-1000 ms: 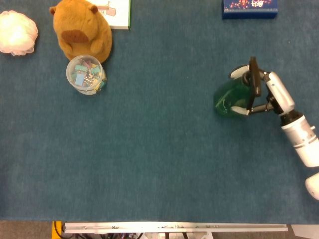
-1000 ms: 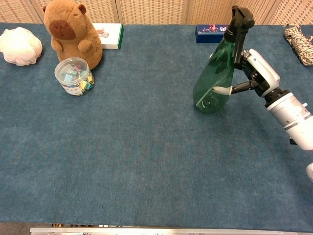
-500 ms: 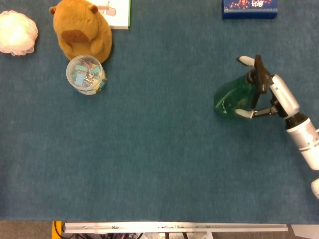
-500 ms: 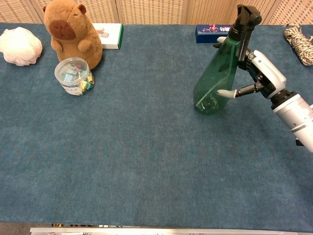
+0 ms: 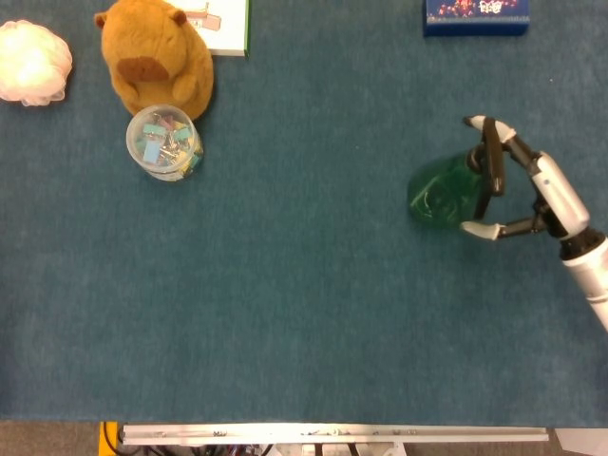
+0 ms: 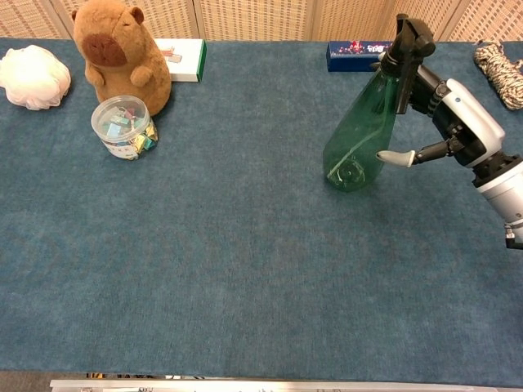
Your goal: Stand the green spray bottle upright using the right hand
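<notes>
The green spray bottle [image 5: 437, 190] [image 6: 359, 131] stands on its base at the right of the blue table, its black spray head [image 6: 406, 37] on top; in the chest view it leans a little to the right. My right hand [image 5: 537, 185] [image 6: 458, 114] is just right of it with fingers spread apart. The thumb tip hangs beside the bottle's lower body, and the upper fingers reach behind the trigger. Whether they still touch the bottle is unclear. My left hand shows in neither view.
A brown plush capybara [image 5: 157, 57] and a clear jar of clips [image 5: 163, 142] stand at the far left, with a white puff [image 5: 33, 62] beyond them. A blue box [image 6: 355, 55] lies behind the bottle, and a coil of rope [image 6: 498, 69] at the far right.
My right hand has let go of the bottle, spread its fingers and drawn back to the right. The bottle stays standing on its base in the same spot.
</notes>
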You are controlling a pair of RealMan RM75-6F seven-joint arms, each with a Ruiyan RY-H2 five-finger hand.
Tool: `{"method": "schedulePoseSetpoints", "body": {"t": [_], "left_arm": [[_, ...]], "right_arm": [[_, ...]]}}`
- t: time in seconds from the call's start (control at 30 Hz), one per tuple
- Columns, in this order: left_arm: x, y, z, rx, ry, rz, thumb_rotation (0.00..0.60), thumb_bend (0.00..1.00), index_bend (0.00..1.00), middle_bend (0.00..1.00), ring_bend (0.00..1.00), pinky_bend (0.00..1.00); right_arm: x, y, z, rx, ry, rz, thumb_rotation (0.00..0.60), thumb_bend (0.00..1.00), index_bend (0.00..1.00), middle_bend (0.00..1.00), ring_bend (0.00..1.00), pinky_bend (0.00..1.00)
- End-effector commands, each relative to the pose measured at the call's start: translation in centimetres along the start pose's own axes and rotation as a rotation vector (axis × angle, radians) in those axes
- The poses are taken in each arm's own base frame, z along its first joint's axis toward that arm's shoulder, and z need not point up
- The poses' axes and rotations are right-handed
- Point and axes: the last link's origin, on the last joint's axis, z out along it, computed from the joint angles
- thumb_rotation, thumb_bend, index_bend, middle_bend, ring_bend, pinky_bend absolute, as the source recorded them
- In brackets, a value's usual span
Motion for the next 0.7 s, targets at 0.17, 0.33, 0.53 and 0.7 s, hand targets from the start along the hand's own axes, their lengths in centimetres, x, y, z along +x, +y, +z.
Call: {"method": "schedulePoseSetpoints", "body": {"t": [0.17, 0.33, 0.53, 0.7], "left_arm": [[-0.3, 0.1, 0.1, 0.000, -0.010, 0.008, 0.600, 0.00, 0.47, 0.46, 0.31, 0.34], [-0.4, 0.1, 0.1, 0.001, -0.015, 0.014, 0.600, 0.00, 0.47, 0.46, 0.31, 0.34], [-0.5, 0.1, 0.2, 0.002, -0.019, 0.015, 0.600, 0.00, 0.47, 0.46, 0.31, 0.34], [-0.5, 0.2, 0.1, -0.002, -0.015, 0.014, 0.600, 0.00, 0.47, 0.46, 0.31, 0.34]], "right_arm": [[1.6, -1.3, -1.3, 0.018, 0.058, -0.059, 0.600, 0.00, 0.12, 0.13, 0.10, 0.27], [2.3, -1.4, -1.9, 0.010, 0.078, -0.086, 0.600, 0.00, 0.12, 0.12, 0.09, 0.26], [3.3, -1.9, -2.9, 0.023, 0.124, -0.153, 0.600, 0.00, 0.12, 0.11, 0.08, 0.24], [4.9, -2.9, -4.4, 0.027, 0.221, -0.353, 0.600, 0.00, 0.12, 0.11, 0.08, 0.24]]}}
